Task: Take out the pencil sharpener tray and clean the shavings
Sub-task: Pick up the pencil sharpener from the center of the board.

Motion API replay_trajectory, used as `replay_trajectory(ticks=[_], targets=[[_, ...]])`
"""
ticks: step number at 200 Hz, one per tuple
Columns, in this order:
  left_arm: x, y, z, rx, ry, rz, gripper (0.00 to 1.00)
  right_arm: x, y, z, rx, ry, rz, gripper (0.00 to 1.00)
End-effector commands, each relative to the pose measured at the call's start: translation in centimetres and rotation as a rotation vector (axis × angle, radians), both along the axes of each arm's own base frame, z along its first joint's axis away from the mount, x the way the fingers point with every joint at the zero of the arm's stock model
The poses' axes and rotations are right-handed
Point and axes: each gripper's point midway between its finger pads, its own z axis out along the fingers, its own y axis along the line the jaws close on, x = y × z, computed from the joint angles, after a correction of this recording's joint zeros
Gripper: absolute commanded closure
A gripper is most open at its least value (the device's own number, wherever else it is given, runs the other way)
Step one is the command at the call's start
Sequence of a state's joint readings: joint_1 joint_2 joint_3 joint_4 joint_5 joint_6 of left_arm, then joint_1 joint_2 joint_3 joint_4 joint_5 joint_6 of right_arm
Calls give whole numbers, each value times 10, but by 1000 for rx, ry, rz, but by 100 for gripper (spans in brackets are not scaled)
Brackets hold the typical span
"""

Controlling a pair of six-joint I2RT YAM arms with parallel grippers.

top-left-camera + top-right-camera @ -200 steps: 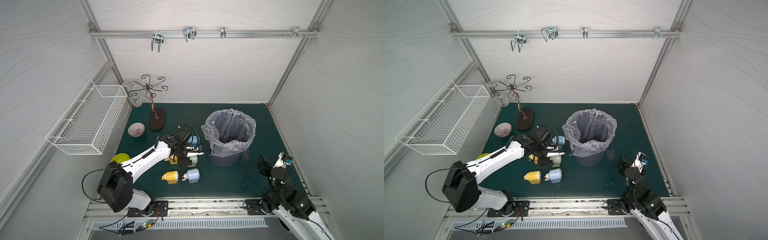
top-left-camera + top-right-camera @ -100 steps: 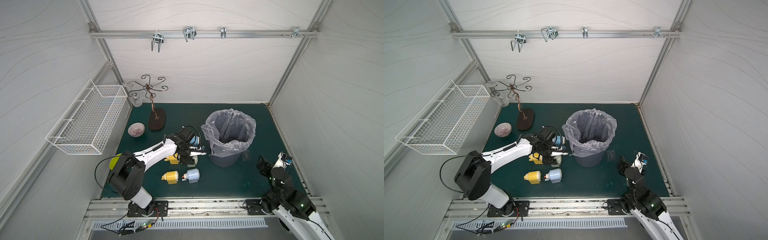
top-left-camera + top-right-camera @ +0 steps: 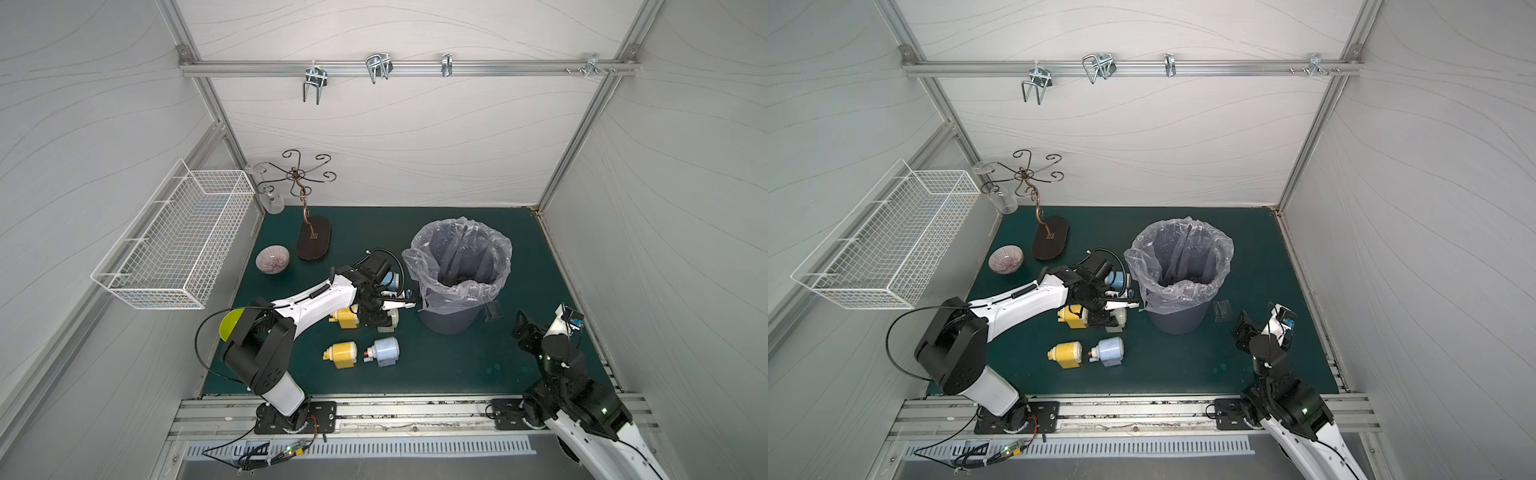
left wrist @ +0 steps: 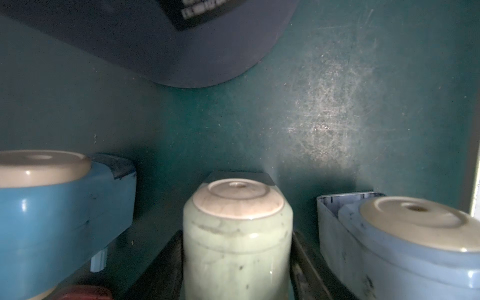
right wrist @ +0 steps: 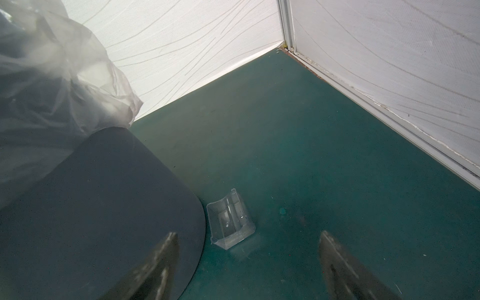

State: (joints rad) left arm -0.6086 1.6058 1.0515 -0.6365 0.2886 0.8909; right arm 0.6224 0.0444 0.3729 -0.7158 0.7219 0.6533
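Note:
My left gripper (image 3: 384, 322) (image 3: 1113, 320) (image 4: 237, 246) is low on the mat, shut on a pale green pencil sharpener (image 4: 237, 233) (image 3: 391, 323), one dark finger against each side. Beside it lie a blue sharpener (image 4: 65, 207) (image 3: 390, 279) and a light blue sharpener (image 4: 402, 246) (image 3: 384, 351). Two yellow sharpeners (image 3: 343, 320) (image 3: 341, 354) lie close by. A clear tray (image 5: 230, 222) (image 3: 493, 311) rests on the mat against the bin. My right gripper (image 5: 248, 236) (image 3: 524, 328) hangs open just short of it, holding nothing. Dark shavings (image 3: 457, 277) speckle the bin's bottom.
The lined grey bin (image 3: 457, 266) stands right of the sharpeners. A ribbed bowl (image 3: 272, 259), a metal hook stand (image 3: 313, 239) and a glass jar (image 3: 272, 201) stand at the back left. A wire basket (image 3: 174, 245) hangs on the left wall.
My left gripper has come down and slightly right, closing around the pale green sharpener, and its elbow has swung forward. The right arm has not moved.

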Motion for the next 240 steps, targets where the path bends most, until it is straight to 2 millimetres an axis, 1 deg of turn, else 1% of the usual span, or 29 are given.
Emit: replay_trajectory(ticks=[1,49,87,109,124,149,153,165,194,220,240], targets=[[-6,1,-8,-2,22,-34,34,-1,0,3,-3,-7,9,15],[-2,-1,-7,0,27,-35,37,-1,0,4,-2,-8,10,15],[-3,0,-11,13,35,-42,40,-2,0,4,-1,-9,8,15],[-4,1,-11,15,36,-41,44,-2,-2,4,2,-10,-4,15],[-5,1,-8,9,32,-42,51,-2,-4,5,18,-14,-16,15],[-2,0,2,-6,5,-27,58,-4,-5,10,56,-36,-27,16],[-1,0,4,-7,0,-22,61,-4,-5,12,64,-44,-25,16],[-1,-1,10,-17,-14,-16,70,-3,-2,18,77,-59,-10,16],[-3,1,26,-44,-53,-4,100,-2,4,35,111,-110,23,18],[-10,6,42,-47,-55,-3,100,-3,3,54,115,-157,33,20],[-15,8,57,-71,-73,-8,100,-3,5,73,99,-205,57,21]])
